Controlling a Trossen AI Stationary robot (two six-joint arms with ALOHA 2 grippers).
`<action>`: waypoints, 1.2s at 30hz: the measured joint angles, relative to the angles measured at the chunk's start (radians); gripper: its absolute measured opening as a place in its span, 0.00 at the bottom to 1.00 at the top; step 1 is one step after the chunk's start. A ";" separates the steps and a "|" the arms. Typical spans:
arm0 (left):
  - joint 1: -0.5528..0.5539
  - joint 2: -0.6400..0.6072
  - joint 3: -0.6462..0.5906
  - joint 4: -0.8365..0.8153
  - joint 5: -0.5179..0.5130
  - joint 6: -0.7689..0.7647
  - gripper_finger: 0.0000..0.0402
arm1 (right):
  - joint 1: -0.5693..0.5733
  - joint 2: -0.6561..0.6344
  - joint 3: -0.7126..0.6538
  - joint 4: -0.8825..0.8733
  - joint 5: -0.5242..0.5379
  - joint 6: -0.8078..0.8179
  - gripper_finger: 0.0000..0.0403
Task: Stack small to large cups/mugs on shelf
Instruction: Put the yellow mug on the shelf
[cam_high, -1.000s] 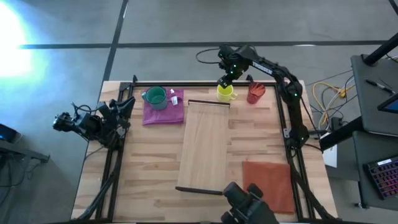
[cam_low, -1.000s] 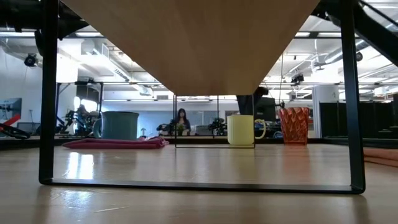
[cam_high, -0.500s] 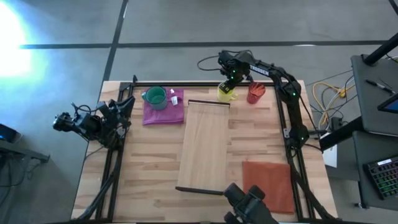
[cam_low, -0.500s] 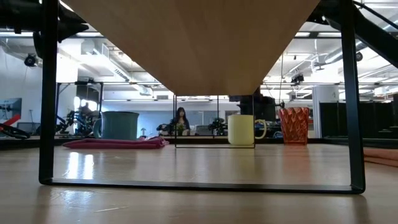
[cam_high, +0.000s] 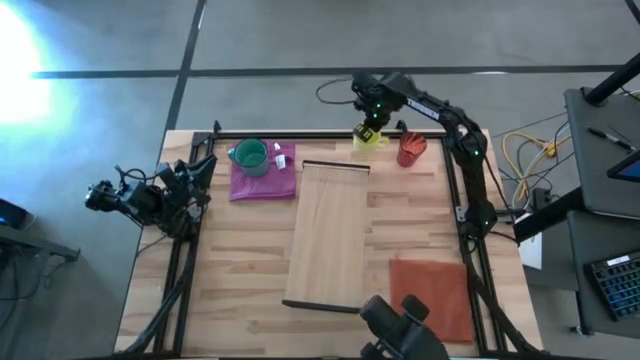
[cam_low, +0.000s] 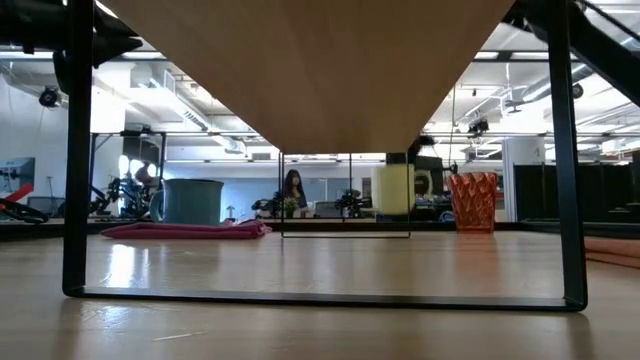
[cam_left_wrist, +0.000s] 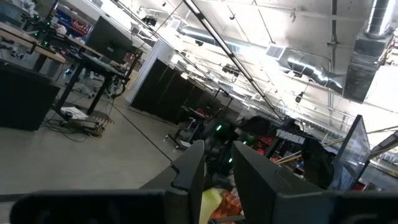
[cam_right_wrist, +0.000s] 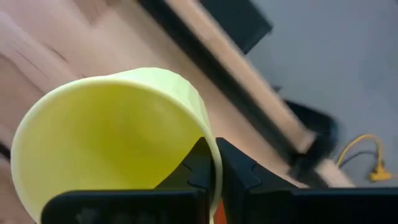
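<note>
The yellow mug (cam_high: 367, 138) hangs just above the table's far edge, right of the shelf's far end, with my right gripper (cam_right_wrist: 214, 169) shut on it. The shelf (cam_high: 332, 235), a long pale board, runs down the table's middle. The teal-green mug (cam_high: 249, 156) stands on the magenta cloth (cam_high: 262, 174) at the far left. The red-orange cup (cam_high: 411, 148) stands on the table right of the yellow mug. My left gripper (cam_left_wrist: 219, 180) waits open at the table's left edge. My right gripper pinches the yellow mug's rim (cam_right_wrist: 207, 138), one finger inside the mug and one outside its wall. The fingers come from above. The mug (cam_low: 393, 190) hangs upright below them, its bottom clear of the table.
An orange-red cloth (cam_high: 432, 295) lies at the near right. A dark frame (cam_high: 462, 180) runs around the table's edges. The shelf's underside (cam_low: 310, 60) spans the top of the low view, on dark legs (cam_low: 76, 150).
My right gripper has come down over the yellow mug, shut on its rim and risen again. The mug, which stood on the table, now hangs clear of it, still upright and slightly nearer the far edge.
</note>
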 joint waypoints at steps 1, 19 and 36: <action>0.000 0.000 0.000 0.000 0.000 0.000 0.17 | 0.004 -0.014 0.030 -0.020 0.001 0.003 0.02; 0.000 0.000 -0.001 -0.012 0.014 -0.016 0.17 | 0.376 -0.240 0.349 -0.303 0.042 0.257 0.02; -0.001 0.277 0.170 -0.565 0.614 -0.575 0.08 | 0.506 -0.171 0.349 -0.300 -0.061 0.287 0.02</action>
